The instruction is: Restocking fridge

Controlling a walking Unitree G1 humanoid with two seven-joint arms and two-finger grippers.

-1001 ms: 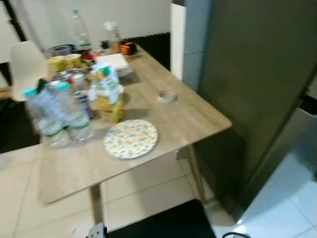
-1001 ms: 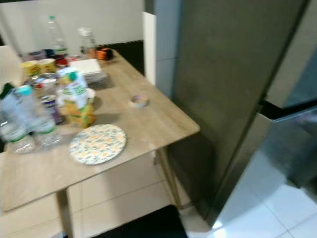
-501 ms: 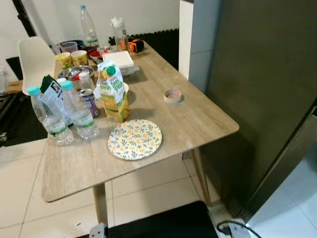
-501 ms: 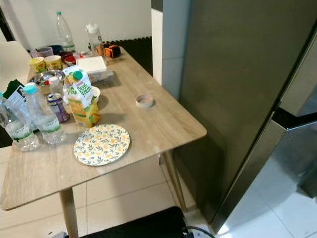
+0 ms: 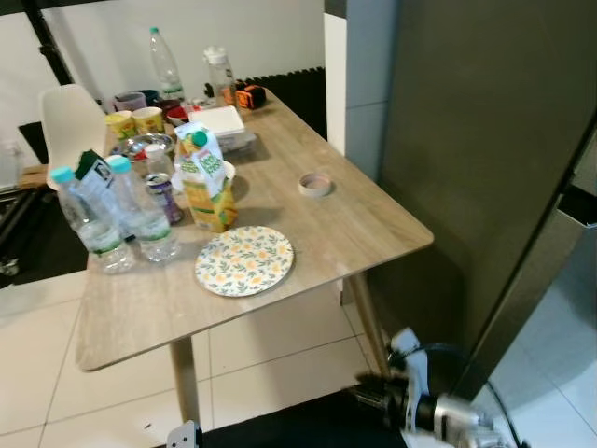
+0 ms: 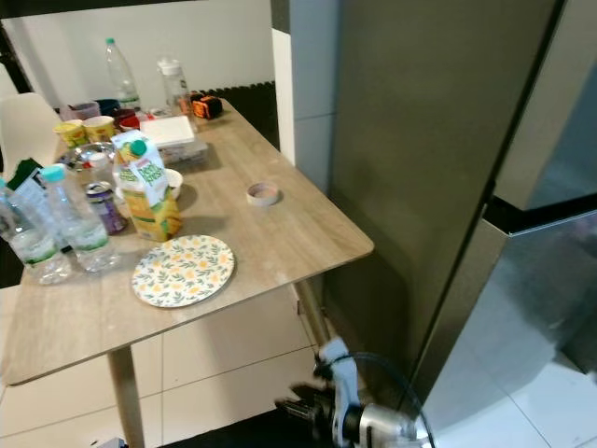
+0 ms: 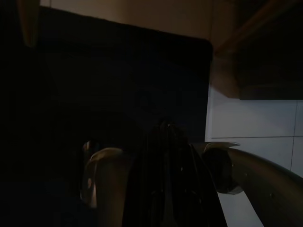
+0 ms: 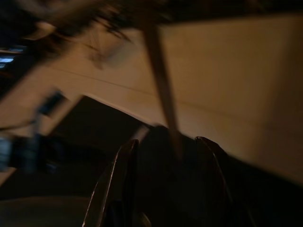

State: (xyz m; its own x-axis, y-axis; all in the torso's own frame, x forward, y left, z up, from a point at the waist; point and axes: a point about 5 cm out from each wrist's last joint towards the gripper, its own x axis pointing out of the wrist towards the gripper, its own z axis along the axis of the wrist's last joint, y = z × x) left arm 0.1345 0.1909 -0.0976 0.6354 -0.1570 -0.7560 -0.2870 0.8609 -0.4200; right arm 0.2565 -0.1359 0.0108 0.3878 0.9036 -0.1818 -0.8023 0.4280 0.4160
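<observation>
A tall dark grey fridge (image 5: 485,168) stands right of a wooden table (image 5: 364,233), with its steel front (image 6: 546,317) at the far right. On the table are a juice carton (image 5: 206,182), two water bottles (image 5: 112,219), a soda can (image 5: 162,196) and a floral plate (image 5: 244,260). My right gripper (image 5: 366,397) sits low near the floor, in front of the table leg (image 5: 366,322), pointing left; it holds nothing I can make out. The right wrist view is blurred. In the dark left wrist view my left gripper (image 7: 165,126) hangs idle, its fingers tapering to one tip.
A tape roll (image 5: 315,184) lies near the table's right edge. A white box (image 5: 220,122), cups (image 5: 135,119), a bowl and two more bottles crowd the far end. A white chair (image 5: 70,117) stands at the left. Something black (image 5: 298,429) lies on the tiled floor below.
My right arm has come into view at the bottom, low beside the fridge. The whole picture shifted slightly as the camera moved. Nothing on the table has moved.
</observation>
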